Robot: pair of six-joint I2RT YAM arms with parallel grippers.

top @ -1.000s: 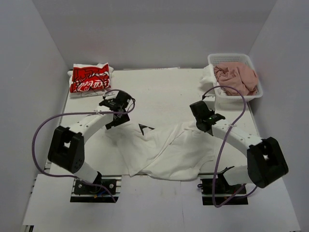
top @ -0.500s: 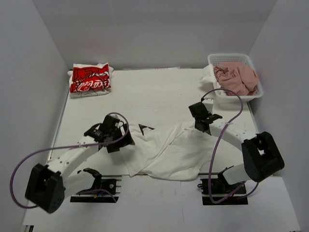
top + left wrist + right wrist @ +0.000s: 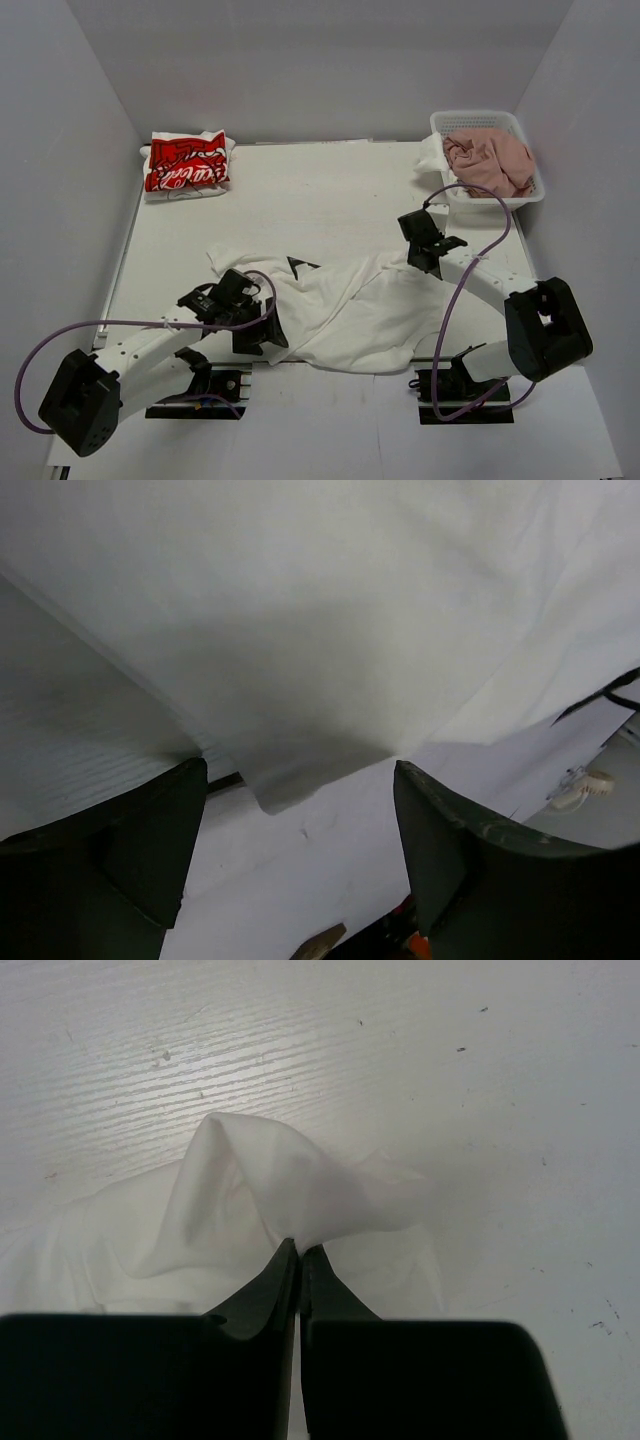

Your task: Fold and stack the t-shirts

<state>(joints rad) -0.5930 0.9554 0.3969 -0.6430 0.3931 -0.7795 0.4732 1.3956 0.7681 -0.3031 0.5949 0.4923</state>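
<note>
Hovering my open left end effector (image 3: 300, 780) over the lower-left hem of the white t-shirt (image 3: 350, 315); the cloth stretches toward upper right, where my right end effector (image 3: 298, 1252) pinches its edge.

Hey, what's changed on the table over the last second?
The left gripper swung back toward its base and now hangs, jaws open, over the near-left edge of the white shirt; the shirt's left corner lies uncovered. The right gripper barely shifted, staying shut on the shirt's right end. The red-print shirt, pink shirt and basket stayed put.
</note>
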